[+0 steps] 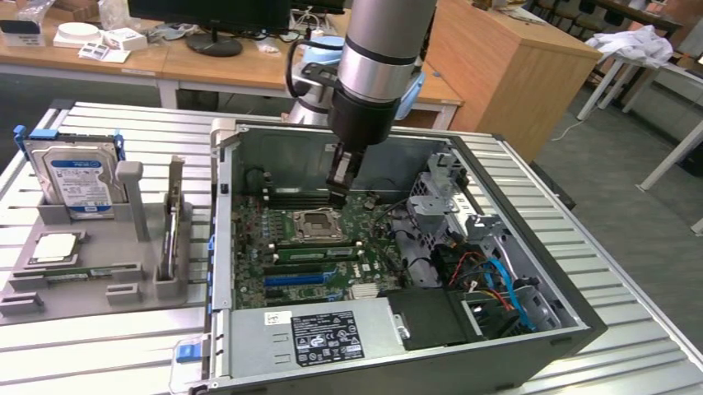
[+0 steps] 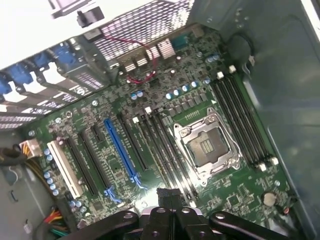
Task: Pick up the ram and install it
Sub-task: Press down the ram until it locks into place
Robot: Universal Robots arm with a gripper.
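My gripper [image 1: 336, 197] hangs inside the open computer case [image 1: 225, 247], well above the motherboard, on the near side of the empty processor socket [image 1: 318, 224]. Its black fingers are shut and I see nothing between them. A long green stick with dark chips, the ram [image 1: 313, 252] as far as I can tell, stands seated in a slot on the socket's near side. In the wrist view the shut gripper [image 2: 167, 194] hovers over one end of the black memory slots [image 2: 172, 155] beside the socket [image 2: 205, 142].
A grey holder [image 1: 66, 298] on the exterior view's left carries a hard drive [image 1: 79, 177], a square silver processor chip [image 1: 55, 247] and another green stick [image 1: 79, 271] lying flat. Inside the case are a drive cage [image 1: 445, 193], coloured cables [image 1: 495, 280] and the power supply [image 1: 329, 333].
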